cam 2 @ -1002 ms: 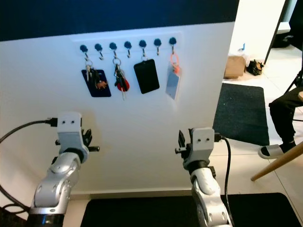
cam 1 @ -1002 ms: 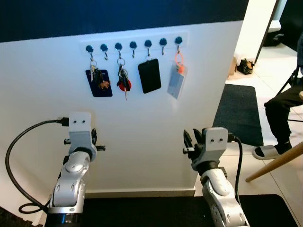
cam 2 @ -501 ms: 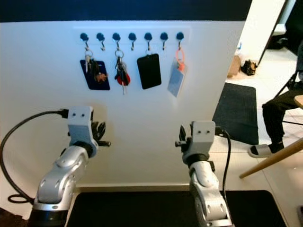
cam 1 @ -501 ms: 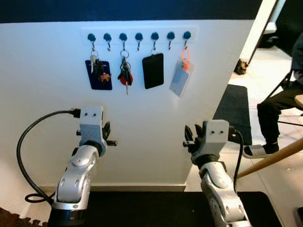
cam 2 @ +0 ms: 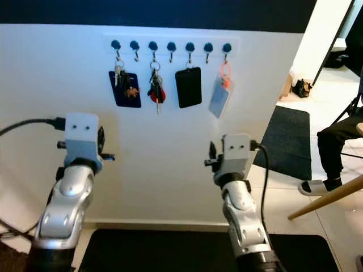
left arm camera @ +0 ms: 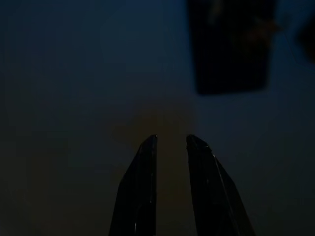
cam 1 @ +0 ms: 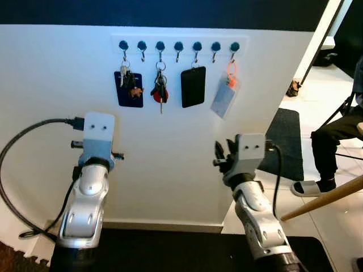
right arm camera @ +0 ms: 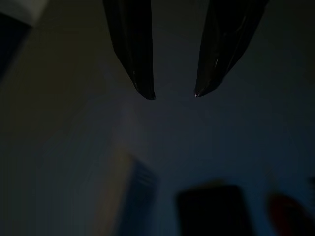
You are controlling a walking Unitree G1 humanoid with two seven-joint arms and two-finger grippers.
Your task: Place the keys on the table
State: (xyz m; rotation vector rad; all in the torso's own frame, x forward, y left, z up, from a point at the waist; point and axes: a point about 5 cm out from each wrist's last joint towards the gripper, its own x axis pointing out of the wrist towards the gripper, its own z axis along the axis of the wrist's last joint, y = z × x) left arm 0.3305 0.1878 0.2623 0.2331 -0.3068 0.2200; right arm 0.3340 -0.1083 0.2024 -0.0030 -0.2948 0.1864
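Note:
A bunch of keys with a red fob [cam 1: 160, 90] hangs from a row of blue-knobbed hooks [cam 1: 178, 46] on the white wall. To its left, another bunch of keys [cam 1: 127, 82] hangs over a dark blue card. A black card [cam 1: 193, 86] and a clear badge on an orange loop [cam 1: 224, 97] hang to its right. Both arms are raised toward the wall, well below the hooks. My left gripper [left arm camera: 171, 140] has a narrow gap between its fingers and holds nothing; the blue card shows dimly ahead of it. My right gripper [right arm camera: 174, 93] is open and empty.
The wall ends at a corner on the right. Beyond it lie a dark mat [cam 1: 286, 141] and tiled floor, where a seated person's leg and white slipper [cam 1: 309, 186] show. A wooden leg [cam 1: 323, 198] slants across. A black mat [cam 1: 170, 249] lies at the wall's foot.
The whole picture has shifted, so the camera moved; the hook row now sits further right. My left wrist has turned and its fingers are now behind the wrist block. Nothing was taken hold of.

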